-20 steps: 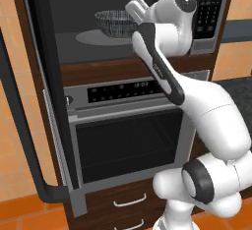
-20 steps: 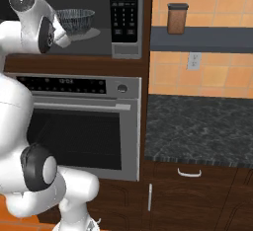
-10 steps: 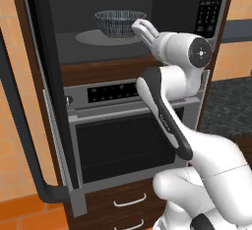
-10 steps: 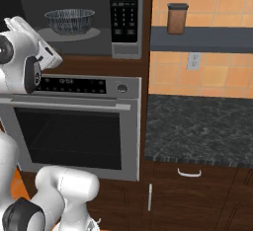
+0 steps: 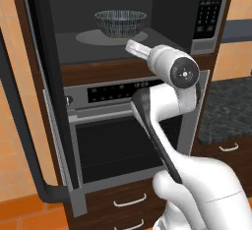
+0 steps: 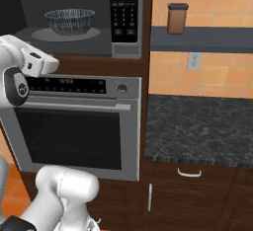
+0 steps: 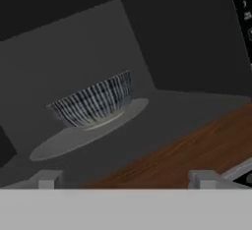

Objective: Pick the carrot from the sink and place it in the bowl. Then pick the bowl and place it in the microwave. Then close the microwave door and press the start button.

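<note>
End effector [image 7: 125, 179] – wide, withdrawn | bowl [image 5: 120, 22] – left in microwave [image 5: 206, 37]

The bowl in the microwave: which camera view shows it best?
The right base view: the bowl stands whole and unblocked on the turntable. The left base view shows it whole too, close above the arm. The hand view shows it tilted and dim.

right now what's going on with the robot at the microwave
The bowl sits on the turntable inside the microwave, and nothing is holding it. The arm's end effector is open and empty, just outside the cavity in front of the bowl. The microwave door stands wide open to the left, so closing it and pressing start are not yet done.
</note>
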